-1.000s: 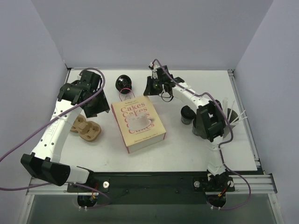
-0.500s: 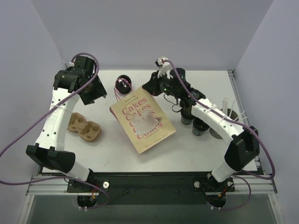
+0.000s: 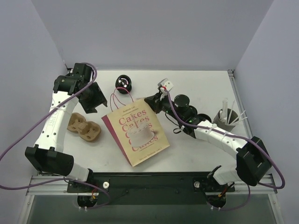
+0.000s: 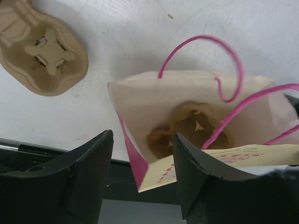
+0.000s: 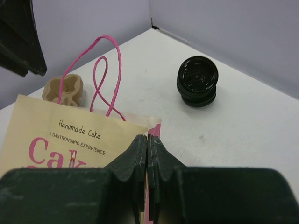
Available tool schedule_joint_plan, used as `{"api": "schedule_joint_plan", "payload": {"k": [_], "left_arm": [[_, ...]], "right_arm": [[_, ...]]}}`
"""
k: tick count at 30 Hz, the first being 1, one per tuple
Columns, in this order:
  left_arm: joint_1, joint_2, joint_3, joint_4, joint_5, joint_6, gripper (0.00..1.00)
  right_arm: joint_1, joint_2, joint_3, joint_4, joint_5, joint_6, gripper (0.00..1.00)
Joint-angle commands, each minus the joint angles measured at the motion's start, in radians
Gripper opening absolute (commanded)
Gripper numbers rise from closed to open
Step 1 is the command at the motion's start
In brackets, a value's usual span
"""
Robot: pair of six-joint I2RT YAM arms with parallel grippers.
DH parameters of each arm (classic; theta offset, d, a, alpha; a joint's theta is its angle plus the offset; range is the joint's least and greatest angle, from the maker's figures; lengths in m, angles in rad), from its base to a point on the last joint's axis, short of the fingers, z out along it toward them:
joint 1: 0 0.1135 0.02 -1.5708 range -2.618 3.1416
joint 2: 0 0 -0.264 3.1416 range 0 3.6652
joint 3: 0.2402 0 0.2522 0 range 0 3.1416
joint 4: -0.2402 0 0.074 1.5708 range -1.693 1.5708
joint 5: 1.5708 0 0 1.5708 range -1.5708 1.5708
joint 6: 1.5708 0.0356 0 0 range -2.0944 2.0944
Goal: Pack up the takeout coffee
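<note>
Evidently right claw (image 5: pixel 147 142) pinches "Cakes" bag (image 3: pixel 138 133).

Pink bag (image 3: pixel 136 131) swung and dragged toward the near edge, right arm (image 3: pixel 219 138) raised, elbow swung out right.

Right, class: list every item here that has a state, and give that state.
bag: mouth open, carrier inside.
right gripper: shut on bag rim.
left gripper: open, empty.
coffee cups: lidded, outside bag.
spare carrier: empty, on table.
grey cup: upright, holds sticks.
</note>
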Motion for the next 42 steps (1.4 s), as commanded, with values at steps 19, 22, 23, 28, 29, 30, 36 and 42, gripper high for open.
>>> {"api": "schedule_joint_plan", "payload": {"k": [19, 22, 23, 28, 29, 30, 36, 42], "left_arm": [[0.013, 0.007, -0.112, 0.006, 0.111, -0.119, 0.64], [0.021, 0.011, -0.121, -0.014, 0.094, -0.115, 0.64], [0.025, 0.014, -0.118, -0.018, 0.094, -0.112, 0.64], [0.045, 0.03, -0.051, -0.046, 0.071, -0.109, 0.66], [0.048, 0.031, -0.043, -0.06, 0.065, -0.115, 0.66], [0.054, 0.031, -0.034, -0.066, 0.056, -0.119, 0.66], [0.067, 0.017, -0.041, -0.045, 0.059, -0.159, 0.67], [0.061, -0.03, -0.182, 0.052, 0.185, -0.202, 0.65]], "right_arm": [[0.009, -0.063, -0.009, 0.227, 0.0, -0.073, 0.0], [0.009, -0.065, -0.009, 0.221, 0.002, -0.075, 0.0], [0.01, -0.065, -0.01, 0.219, 0.002, -0.073, 0.0], [0.01, -0.065, -0.022, 0.218, 0.003, -0.073, 0.0], [0.009, -0.065, -0.027, 0.219, 0.005, -0.073, 0.0], [0.009, -0.066, -0.03, 0.219, 0.005, -0.073, 0.0], [0.007, -0.066, -0.021, 0.203, 0.005, -0.073, 0.0], [0.005, -0.062, -0.01, 0.193, 0.009, -0.075, 0.0]]}}
